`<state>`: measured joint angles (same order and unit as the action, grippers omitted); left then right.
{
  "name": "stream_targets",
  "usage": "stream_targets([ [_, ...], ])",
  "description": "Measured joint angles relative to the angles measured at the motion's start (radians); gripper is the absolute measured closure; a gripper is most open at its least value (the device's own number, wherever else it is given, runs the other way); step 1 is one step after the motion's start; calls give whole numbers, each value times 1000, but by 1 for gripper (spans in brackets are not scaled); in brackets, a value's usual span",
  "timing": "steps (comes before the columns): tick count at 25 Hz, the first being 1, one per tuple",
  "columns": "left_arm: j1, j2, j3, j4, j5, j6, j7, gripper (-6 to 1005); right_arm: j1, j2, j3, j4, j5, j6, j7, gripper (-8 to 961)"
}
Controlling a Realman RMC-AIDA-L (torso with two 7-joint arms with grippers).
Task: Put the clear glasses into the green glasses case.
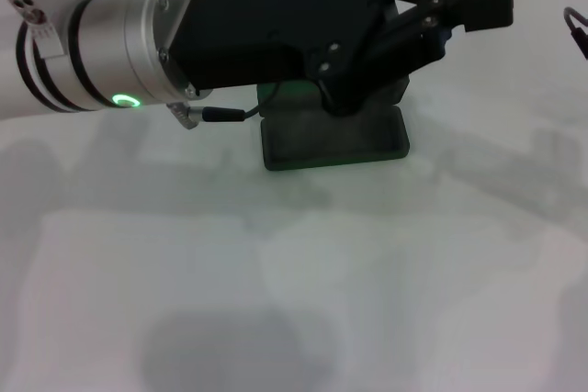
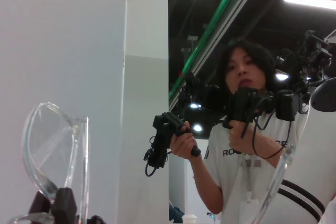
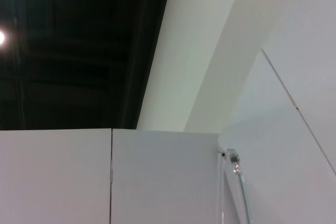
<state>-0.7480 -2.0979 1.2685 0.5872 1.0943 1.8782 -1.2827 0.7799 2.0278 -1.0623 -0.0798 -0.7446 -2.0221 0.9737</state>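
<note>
- The green glasses case point(image 1: 333, 140) lies on the white table point(image 1: 294, 300). Only its near part shows; the rest is hidden behind the left arm.
- The left arm point(image 1: 138, 43) reaches across the head view, above and in front of the case, with a green ring light glowing on its silver wrist section.
- The left gripper point(image 1: 344, 103) points sideways, past the case. In the head view its fingertips show past its black body.
- In the left wrist view the clear glasses point(image 2: 52, 150) are clamped at the frame between the dark fingertips point(image 2: 63, 203), so the gripper is grasping the glasses. One lens stands upright, and a thin temple arm point(image 2: 278, 182) extends away from it.
- The glasses do not touch the case.
- The right gripper does not show in any view. The right wrist view shows only white wall panels point(image 3: 157, 177), a dark ceiling and part of the clear glasses.
</note>
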Motion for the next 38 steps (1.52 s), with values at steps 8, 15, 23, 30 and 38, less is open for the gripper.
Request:
stream_targets([
  [8,-1,1,0,-6,-10,-14,0,944,0,0,-19,0,-1,4,1,883],
  [15,1,3,-3,-7,-11,-18,-3,944,-4,0,-47,-7,-1,15,5,883],
  [23,9,5,-8,-7,-11,-18,-4,944,-7,0,-76,-9,-1,29,6,883],
  [30,13,7,-12,-7,-14,-23,-4,944,-17,0,-110,-14,-2,46,3,883],
  [38,31,10,-17,-7,-35,-51,-1,945,-57,0,-131,-54,-2,71,4,883],
])
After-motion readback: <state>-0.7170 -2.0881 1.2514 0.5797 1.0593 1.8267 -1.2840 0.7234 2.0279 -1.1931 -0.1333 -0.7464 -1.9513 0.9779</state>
